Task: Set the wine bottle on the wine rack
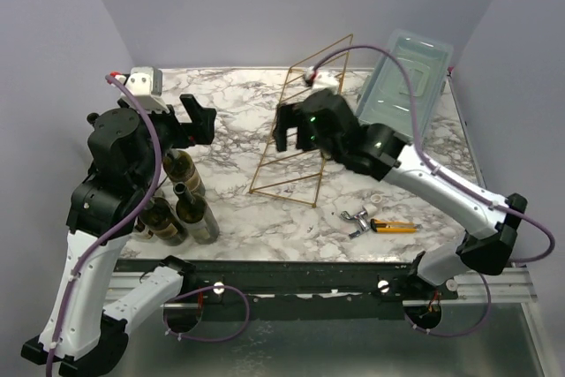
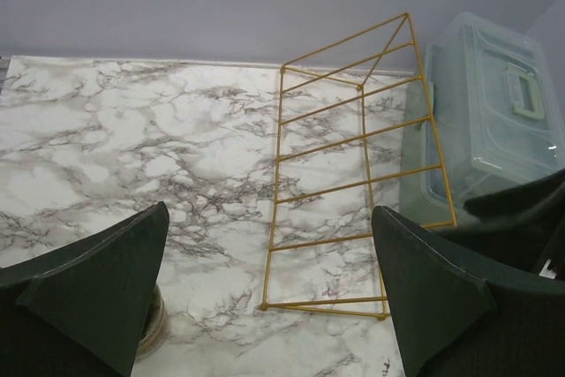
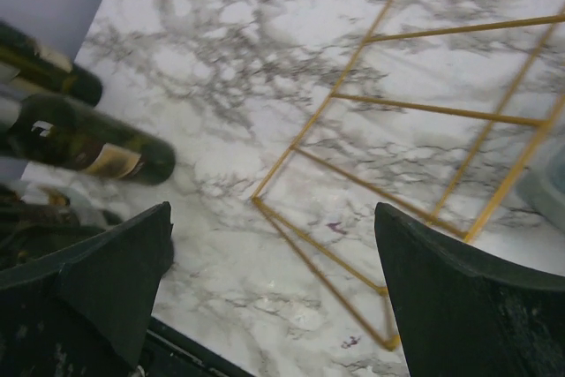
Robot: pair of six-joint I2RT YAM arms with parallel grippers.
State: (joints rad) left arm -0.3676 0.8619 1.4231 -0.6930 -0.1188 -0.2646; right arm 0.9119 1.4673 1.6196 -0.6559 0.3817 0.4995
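Green glass wine bottles point(image 1: 185, 174) clustered near-left under the left arm, none held. Left gripper point(image 1: 199, 118) spread wide, empty, facing the wine rack point(image 2: 353, 184) (rungs bare). Right gripper point(image 1: 296, 134) also spread, above the rack, likely to grasp a bottle.

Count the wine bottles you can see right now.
4: rear bottle beside the left arm, front bottle closer to the near edge, left bottle against the arm, one more partly hidden by it. The arm may hide more.

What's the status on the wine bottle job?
Open, empty: left hand, right hand. No wine bottles on wine rack; they sit by left arm. Bare marble between.
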